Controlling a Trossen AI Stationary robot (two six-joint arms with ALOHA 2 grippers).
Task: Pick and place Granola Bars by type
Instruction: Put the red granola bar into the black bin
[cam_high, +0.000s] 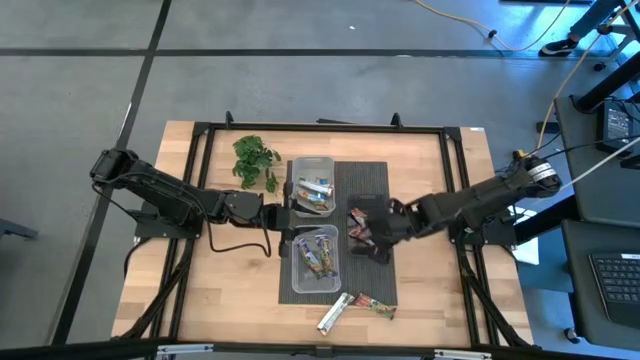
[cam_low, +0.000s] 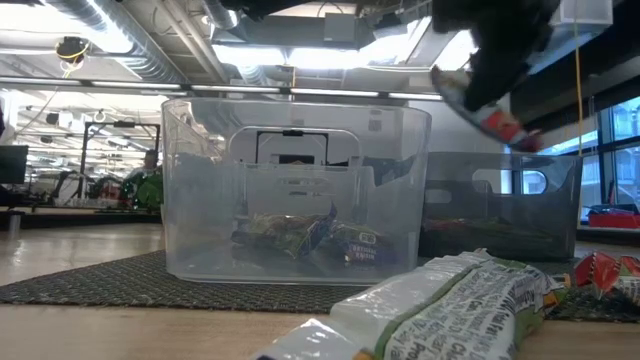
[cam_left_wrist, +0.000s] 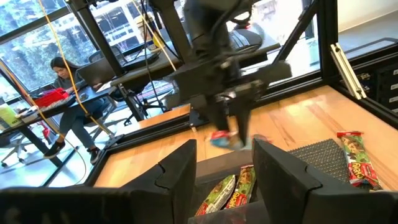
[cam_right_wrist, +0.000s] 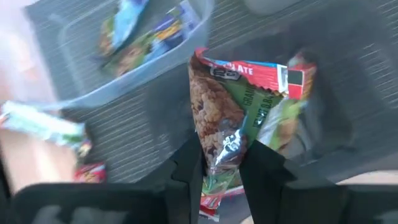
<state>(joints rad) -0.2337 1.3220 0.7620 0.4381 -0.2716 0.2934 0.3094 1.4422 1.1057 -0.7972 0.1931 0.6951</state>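
High view: both clear tubs (cam_high: 312, 185) hold bars; right tool (cam_high: 383, 237) pinches a red-green bar (cam_right_wrist: 239, 99).

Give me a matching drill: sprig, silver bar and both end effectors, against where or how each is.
1 sprig
2 silver bar
3 left end effector
4 right end effector

A shut on a red-brown bar
B open, empty
C by the table's near edge
D beside the far tub

Pairs: 1-D, 2-C, 3-B, 4-A
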